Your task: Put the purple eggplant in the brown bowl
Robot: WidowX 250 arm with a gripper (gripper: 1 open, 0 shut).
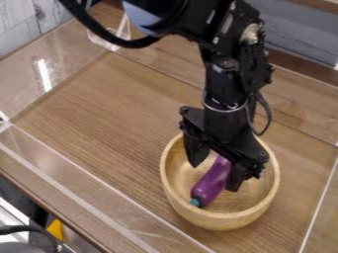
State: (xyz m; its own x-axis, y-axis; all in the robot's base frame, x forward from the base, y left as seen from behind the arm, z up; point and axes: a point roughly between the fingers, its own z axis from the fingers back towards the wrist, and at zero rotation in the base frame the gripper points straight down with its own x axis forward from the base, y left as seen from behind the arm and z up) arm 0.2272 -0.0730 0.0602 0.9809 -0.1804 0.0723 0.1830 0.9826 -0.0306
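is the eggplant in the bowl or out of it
In: the purple eggplant lies inside the brown bowl, its green end near the inner wall.
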